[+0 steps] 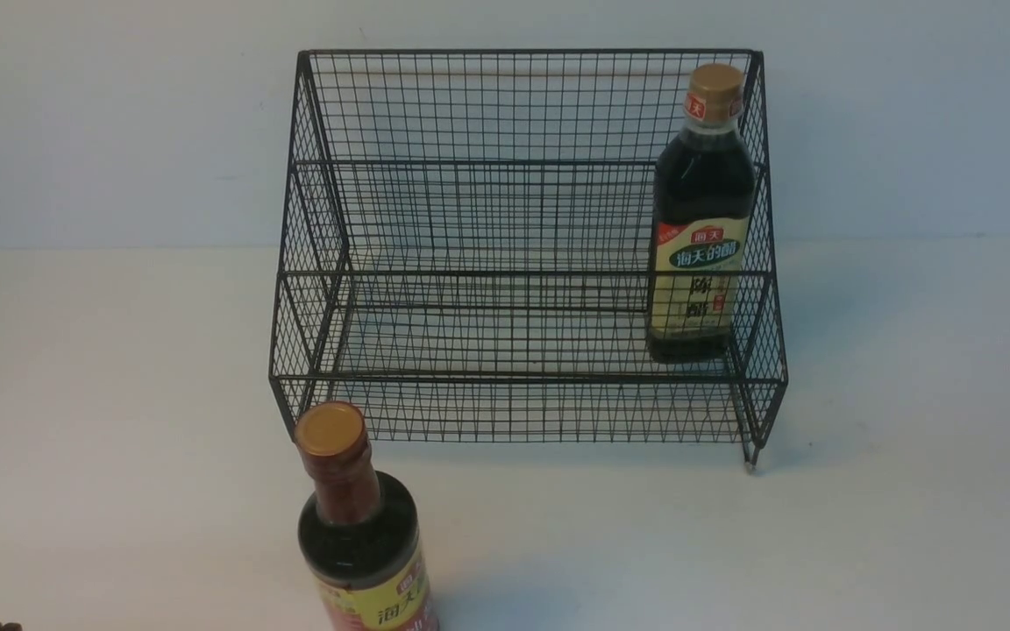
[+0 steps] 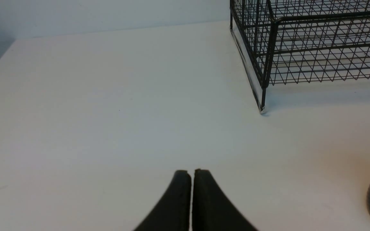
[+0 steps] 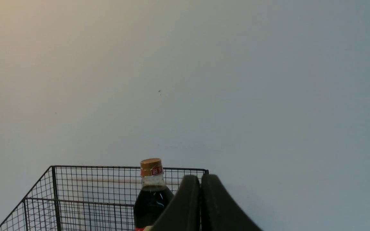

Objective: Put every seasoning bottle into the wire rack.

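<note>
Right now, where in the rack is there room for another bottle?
In the wire rack the lower tier is bare from the left wall to the cream-and-green bottle; the upper tier looks bare. Its right end is crowded.

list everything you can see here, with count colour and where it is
wire rack: one, black mesh, two stepped tiers, on the table against the wall
cream-and-green bottle: one, dark liquid, gold cap, upright at the rack's right end, lower tier
yellow-and-red bottle: one, dark liquid, gold cap, reddish-brown neck wrap, upright on the table in front of the rack's left corner
table: one, white, bears everything
wall: one, pale, behind the rack
left gripper: one, black, shut and holding nothing, over bare table
right gripper: one, black, shut and holding nothing, facing the rack's top and the wall
</note>
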`<state>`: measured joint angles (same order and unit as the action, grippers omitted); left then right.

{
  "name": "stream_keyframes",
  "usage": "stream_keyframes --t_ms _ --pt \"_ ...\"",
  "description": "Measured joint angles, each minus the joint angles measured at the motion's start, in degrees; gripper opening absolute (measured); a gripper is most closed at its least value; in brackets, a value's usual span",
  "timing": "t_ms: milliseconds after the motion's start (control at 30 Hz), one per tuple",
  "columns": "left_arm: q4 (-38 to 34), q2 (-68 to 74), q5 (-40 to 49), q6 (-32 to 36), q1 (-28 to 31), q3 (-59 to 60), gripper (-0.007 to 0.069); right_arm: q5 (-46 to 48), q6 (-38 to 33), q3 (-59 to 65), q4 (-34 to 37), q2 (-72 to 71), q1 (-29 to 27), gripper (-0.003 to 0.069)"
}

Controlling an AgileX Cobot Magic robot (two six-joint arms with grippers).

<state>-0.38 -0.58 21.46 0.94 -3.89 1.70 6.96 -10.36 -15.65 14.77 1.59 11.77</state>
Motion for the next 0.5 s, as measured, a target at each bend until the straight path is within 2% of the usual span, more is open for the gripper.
stream_keyframes --t_ms 500 --pt "0.0 0.0 0.0 0.0 0.0 0.0 -0.0005 1.9 0.0 0.2 0.0 0.0 0.0 -0.0006"
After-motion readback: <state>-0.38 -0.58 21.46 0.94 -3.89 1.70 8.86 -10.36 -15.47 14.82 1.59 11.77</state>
